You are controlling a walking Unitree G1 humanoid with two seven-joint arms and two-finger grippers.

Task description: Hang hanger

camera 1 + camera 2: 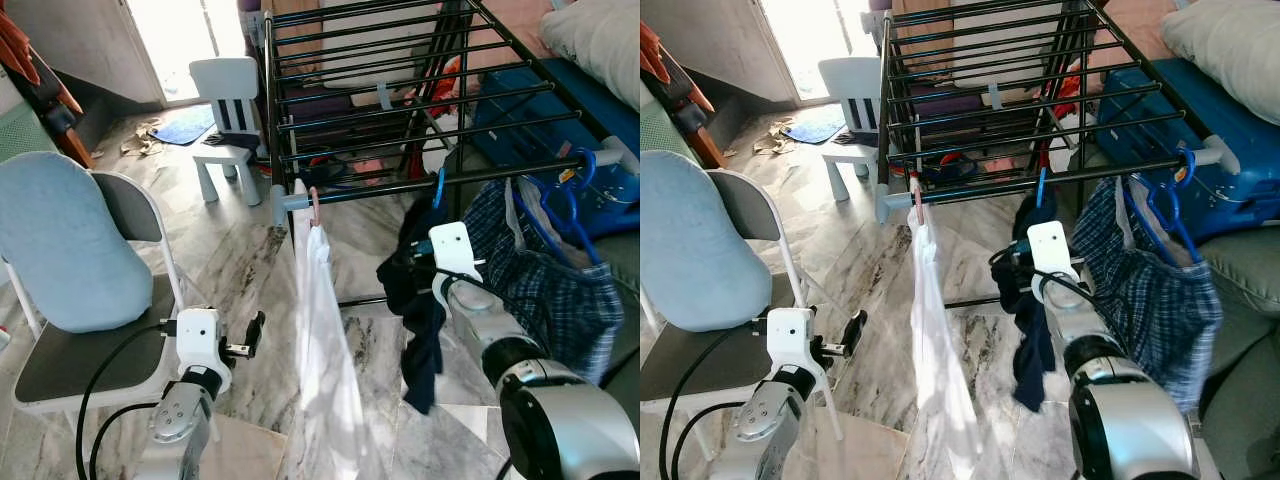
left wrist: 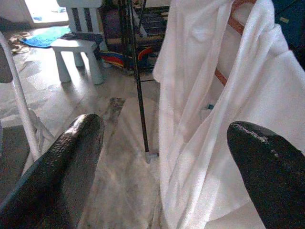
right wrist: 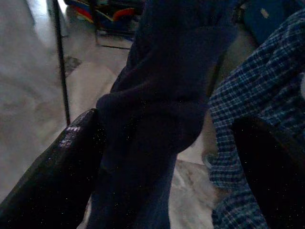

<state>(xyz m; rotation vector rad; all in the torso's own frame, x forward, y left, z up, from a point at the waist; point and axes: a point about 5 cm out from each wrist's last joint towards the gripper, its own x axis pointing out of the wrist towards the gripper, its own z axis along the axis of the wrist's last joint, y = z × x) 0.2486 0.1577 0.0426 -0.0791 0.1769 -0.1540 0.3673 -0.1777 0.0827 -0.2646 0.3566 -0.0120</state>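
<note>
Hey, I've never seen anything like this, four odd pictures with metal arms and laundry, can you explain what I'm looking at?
It is a walking robot with two silver arms. Two pictures come from its head; two from cameras on its wrists, looking along black fingers. Before it stands a black drying rack with a white garment, a dark garment and a checked garment hanging on hangers. The left tool is open near the white garment, holding nothing. The right tool is open with the dark garment between its fingers. A chair stands left.

Two silver-grey jointed arms with rounded housings, white block-shaped wrist units, black cables looping along each, left gripper (image 1: 252, 337) and right gripper (image 3: 162, 157) with long black fingers, apparently finely textured though dim.
</note>
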